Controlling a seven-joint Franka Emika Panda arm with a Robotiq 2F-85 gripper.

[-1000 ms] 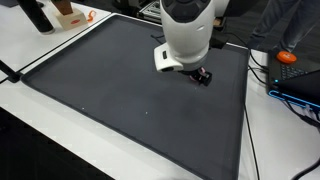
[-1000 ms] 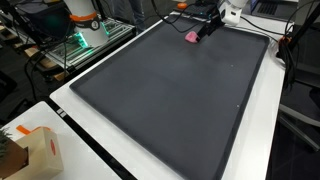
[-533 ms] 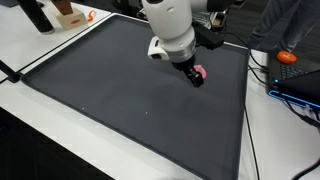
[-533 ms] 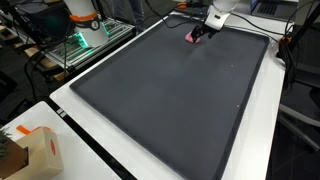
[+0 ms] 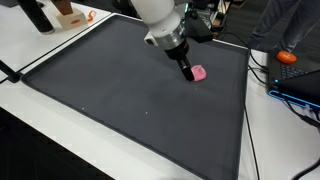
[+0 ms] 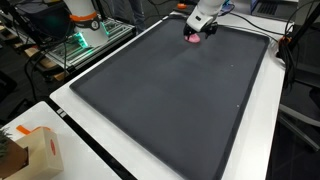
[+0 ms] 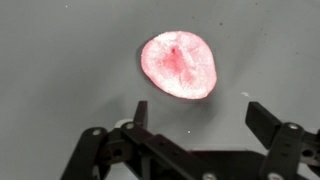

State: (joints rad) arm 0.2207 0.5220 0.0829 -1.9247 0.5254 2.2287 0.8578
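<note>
Looking down the wrist view, my gripper (image 7: 200, 112) is spread wide with nothing in it. The pink lump (image 7: 178, 65) lies flat just ahead of the fingertips, not between them. In both exterior views the lump sits on the dark mat (image 5: 110, 95) close to one corner, with the gripper tip just beside it; can't tell if they touch. Other stuff is off the mat and well apart: an orange thing (image 5: 287, 57) past the edge nearest the lump, a cardboard box (image 6: 40, 150) by the opposite corner, and a dark bottle (image 5: 38, 15).
</note>
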